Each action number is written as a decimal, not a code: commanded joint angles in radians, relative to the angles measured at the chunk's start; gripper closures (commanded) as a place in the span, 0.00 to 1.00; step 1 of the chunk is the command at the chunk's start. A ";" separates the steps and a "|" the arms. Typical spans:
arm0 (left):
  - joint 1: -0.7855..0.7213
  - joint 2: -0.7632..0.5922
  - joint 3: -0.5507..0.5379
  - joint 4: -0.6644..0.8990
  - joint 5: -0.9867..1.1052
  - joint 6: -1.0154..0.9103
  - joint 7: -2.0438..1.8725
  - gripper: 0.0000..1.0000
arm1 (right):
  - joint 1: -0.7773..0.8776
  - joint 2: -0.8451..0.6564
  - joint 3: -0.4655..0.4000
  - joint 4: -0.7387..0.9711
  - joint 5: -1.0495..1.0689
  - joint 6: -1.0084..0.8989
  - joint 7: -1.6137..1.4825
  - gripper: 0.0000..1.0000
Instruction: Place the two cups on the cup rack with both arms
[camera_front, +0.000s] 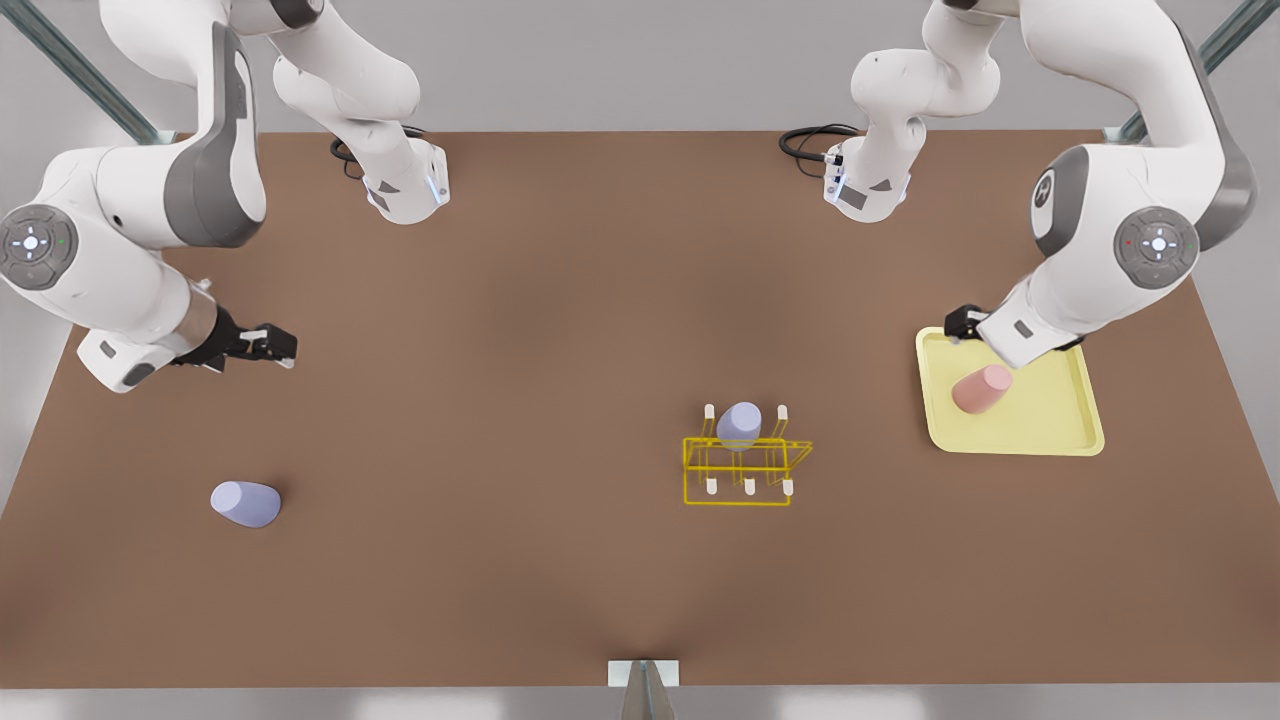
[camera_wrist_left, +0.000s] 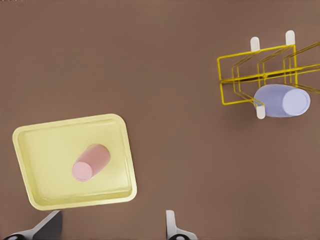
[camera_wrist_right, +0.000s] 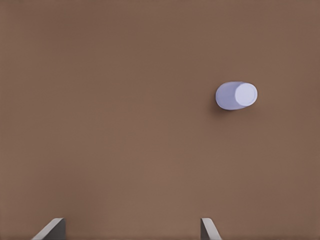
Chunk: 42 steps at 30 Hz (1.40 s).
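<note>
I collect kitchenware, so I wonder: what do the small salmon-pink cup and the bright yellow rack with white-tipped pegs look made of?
The small salmon-pink tapered cup looks like matte plastic or unglazed ceramic: even colour, no shine. The bright yellow rack looks like thin coated wire, since the table shows through its frame; its white peg tips could be plastic caps.

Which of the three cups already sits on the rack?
The lavender cup on a peg of the yellow rack. The other lavender cup stands on the bare table; the pink cup is in the tray.
</note>
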 joint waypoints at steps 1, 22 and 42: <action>0.004 -0.001 0.004 -0.010 0.000 0.039 0.031 0.00 | 0.001 0.000 0.000 0.002 -0.001 -0.007 -0.007 0.00; 0.091 0.120 0.251 -0.492 -0.072 0.767 0.581 0.00 | -0.194 0.619 -0.051 0.190 -0.079 0.504 -0.120 0.00; 0.111 0.179 0.268 -0.732 -0.081 0.985 0.580 0.00 | -0.240 0.698 -0.051 0.145 -0.073 0.549 -0.107 0.00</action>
